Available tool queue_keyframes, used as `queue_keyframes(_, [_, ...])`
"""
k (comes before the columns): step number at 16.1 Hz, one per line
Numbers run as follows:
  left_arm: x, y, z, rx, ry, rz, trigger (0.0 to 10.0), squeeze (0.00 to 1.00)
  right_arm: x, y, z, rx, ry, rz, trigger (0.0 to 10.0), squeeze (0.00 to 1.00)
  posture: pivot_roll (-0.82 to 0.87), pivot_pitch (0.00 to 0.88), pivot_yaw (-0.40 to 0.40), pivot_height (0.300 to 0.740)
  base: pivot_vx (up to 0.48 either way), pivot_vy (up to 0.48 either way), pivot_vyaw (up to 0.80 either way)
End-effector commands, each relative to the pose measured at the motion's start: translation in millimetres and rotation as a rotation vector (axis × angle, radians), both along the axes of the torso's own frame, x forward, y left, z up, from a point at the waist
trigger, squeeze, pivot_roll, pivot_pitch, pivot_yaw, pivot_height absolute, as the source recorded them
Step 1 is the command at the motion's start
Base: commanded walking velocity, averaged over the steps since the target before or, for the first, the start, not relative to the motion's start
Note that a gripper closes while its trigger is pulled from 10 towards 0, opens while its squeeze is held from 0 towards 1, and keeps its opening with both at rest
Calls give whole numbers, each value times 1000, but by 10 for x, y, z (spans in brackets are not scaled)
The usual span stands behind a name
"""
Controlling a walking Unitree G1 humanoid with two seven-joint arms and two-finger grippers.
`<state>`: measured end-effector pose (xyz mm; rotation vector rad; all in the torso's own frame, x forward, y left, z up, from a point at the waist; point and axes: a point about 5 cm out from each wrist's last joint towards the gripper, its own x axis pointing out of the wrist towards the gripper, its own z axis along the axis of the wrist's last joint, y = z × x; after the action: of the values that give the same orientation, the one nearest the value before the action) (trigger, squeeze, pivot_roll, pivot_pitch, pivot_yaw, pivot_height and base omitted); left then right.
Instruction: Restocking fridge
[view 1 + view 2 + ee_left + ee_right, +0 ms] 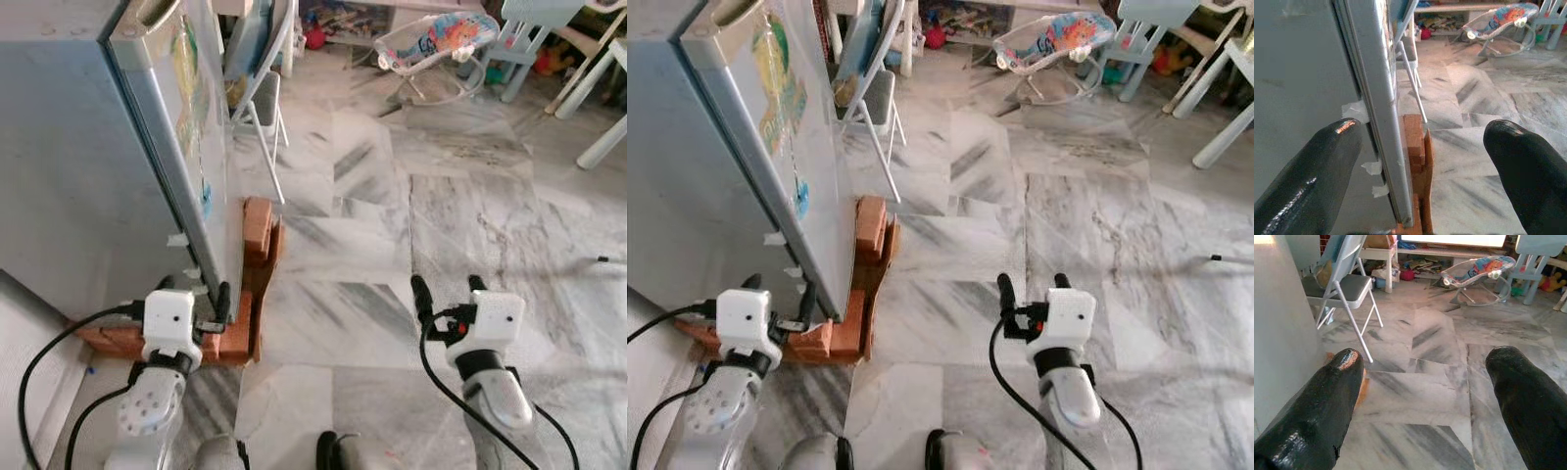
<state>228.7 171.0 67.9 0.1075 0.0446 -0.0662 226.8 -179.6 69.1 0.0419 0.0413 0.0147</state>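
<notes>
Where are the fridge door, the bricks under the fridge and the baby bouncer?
fridge door [186, 147], left eye view, on its stickered front face.
bricks [257, 223], left eye view, on the upper stacked brick.
baby bouncer [436, 39], left eye view, on the patterned seat.

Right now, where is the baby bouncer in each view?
Left eye view: baby bouncer at top, right of centre.
Right eye view: top, right of centre.
Left wrist view: far across the floor, past the fridge.
Right wrist view: far beyond the folding chair.
Shared landmark: folding chair.
</notes>
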Motion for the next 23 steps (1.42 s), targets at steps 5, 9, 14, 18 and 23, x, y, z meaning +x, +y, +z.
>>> queue_keyframes(5, [243,-12,66,11,-44,-10,10000,0,207,9,19,4,-34,-18,10000,0,140,0,-59,740,96,0,0])
queue_keyframes(9, [320,-29,91,14,-67,-18,10000,0,339,19,71,-8,-69,-6,10000,0,126,0,-40,740,64,0,-172])
queue_keyframes(14, [334,-78,90,26,-74,-55,10000,0,425,63,100,-3,-84,5,10000,0,122,7,-45,740,256,0,-530])
queue_keyframes(18, [284,-40,75,23,-67,-23,10000,0,396,108,57,2,-70,18,10000,0,131,35,-55,740,129,0,0])
queue_keyframes(23, [193,-14,45,16,-54,-3,10000,0,371,120,38,-6,-56,36,10000,0,138,63,-73,740,0,0,0])
